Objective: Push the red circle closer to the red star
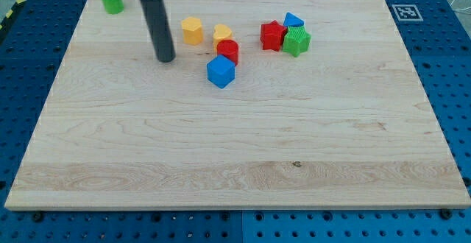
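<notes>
The red circle (228,51) sits near the board's top middle, touching a blue cube (220,72) below it and a yellow heart-like block (222,33) above it. The red star (272,35) lies to its right, apart by a small gap, and touches a green star (296,41) and a blue triangle (294,20). My tip (165,57) rests on the board to the left of the red circle, apart from it, below and left of a yellow hexagon (192,30).
A green cylinder (112,0) stands at the board's top left corner. The wooden board (235,169) lies on a blue perforated table. A marker tag (406,12) sits off the board's top right corner.
</notes>
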Tool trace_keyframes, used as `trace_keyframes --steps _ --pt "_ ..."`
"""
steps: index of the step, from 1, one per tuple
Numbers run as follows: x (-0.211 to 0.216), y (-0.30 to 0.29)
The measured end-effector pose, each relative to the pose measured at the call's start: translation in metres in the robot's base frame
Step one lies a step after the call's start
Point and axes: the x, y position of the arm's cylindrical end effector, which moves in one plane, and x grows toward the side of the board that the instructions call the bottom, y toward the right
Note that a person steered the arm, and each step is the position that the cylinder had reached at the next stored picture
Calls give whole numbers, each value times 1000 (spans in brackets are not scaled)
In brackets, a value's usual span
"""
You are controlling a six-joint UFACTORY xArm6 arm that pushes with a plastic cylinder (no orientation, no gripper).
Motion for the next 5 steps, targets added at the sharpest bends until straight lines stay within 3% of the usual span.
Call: trace_keyframes --steps 3,5 --pt "-5 89" --pt "-6 80"
